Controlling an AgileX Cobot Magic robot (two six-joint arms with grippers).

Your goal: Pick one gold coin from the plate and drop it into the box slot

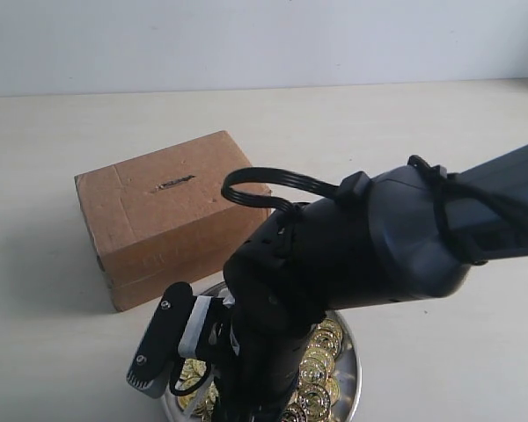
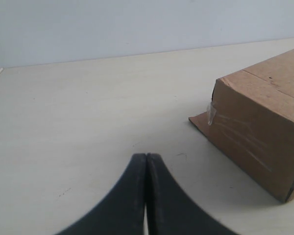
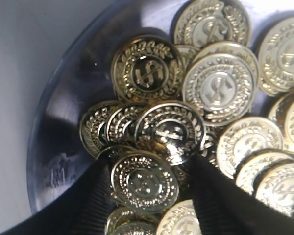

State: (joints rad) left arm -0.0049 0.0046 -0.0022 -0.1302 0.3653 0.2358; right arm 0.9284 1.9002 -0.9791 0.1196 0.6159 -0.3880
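Note:
The shiny silver plate point(image 1: 354, 387) sits at the near edge of the table, heaped with gold coins point(image 1: 321, 365). Just behind it stands the brown cardboard box point(image 1: 172, 220), its thin dark slot point(image 1: 174, 184) on top. My right gripper point(image 3: 149, 181) is down in the plate point(image 3: 71, 122), open, its fingers point(image 3: 95, 196) on either side of one gold coin point(image 3: 144, 182). One finger touches that coin's edge and a small gap shows at the other. My left gripper point(image 2: 146, 156) is shut and empty, high over bare table beside the box point(image 2: 264, 127).
The right arm's bulky black body point(image 1: 352, 246) covers much of the plate in the exterior view. A pale table point(image 1: 378, 132) spreads around the box, with a white wall behind it.

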